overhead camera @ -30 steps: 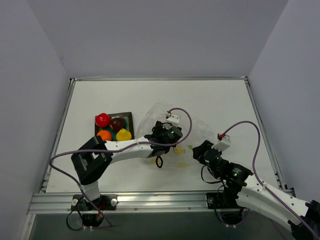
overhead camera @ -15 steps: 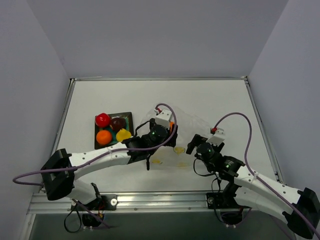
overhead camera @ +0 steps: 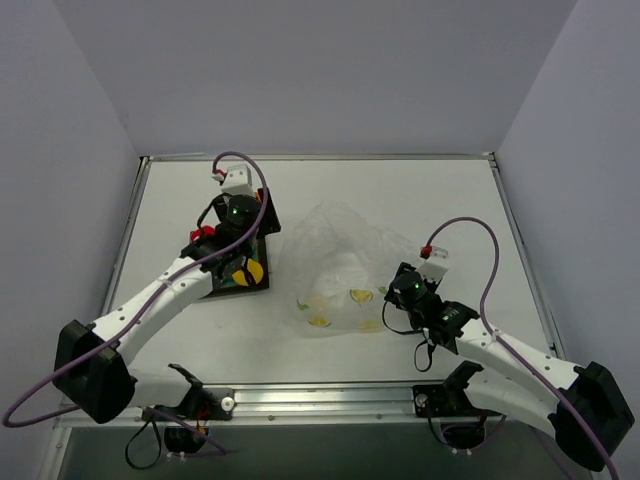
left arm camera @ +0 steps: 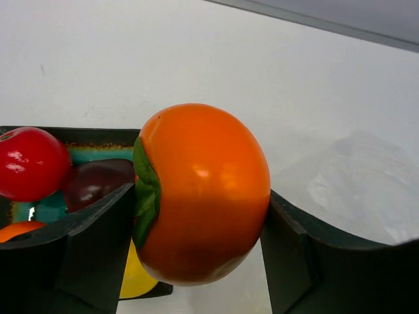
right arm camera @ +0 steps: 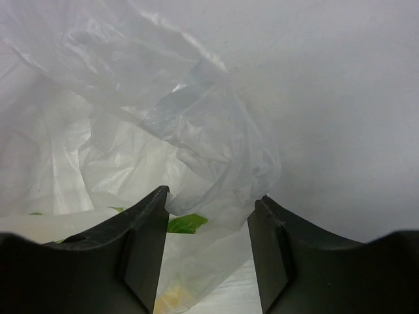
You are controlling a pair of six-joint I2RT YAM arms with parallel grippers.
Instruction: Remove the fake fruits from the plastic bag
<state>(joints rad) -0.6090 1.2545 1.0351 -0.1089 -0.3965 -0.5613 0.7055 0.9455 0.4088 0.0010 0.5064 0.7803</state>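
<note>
The plastic bag (overhead camera: 345, 270) lies crumpled right of the plate (left arm camera: 65, 133), lemon prints showing. An orange persimmon (left arm camera: 203, 193) (green calyx sideways) sits clamped in the left gripper (left arm camera: 196, 252) above the plate. A red fruit (left arm camera: 29, 163), maroon fruit (left arm camera: 98, 183), yellow fruit (left arm camera: 134, 278) and orange fruit (left arm camera: 16, 230) rest on the plate.

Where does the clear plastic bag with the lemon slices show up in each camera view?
Top external: the clear crinkly plastic bag printed with lemon slices lies mid-table, just left of the right pincer.
Left wrist: its pale film shows at the right edge, behind the round orange fake fruit held in the left pincer.
Right wrist: it fills the left and centre, ahead of the open pincer.
Shared landmark: the white table.
</note>
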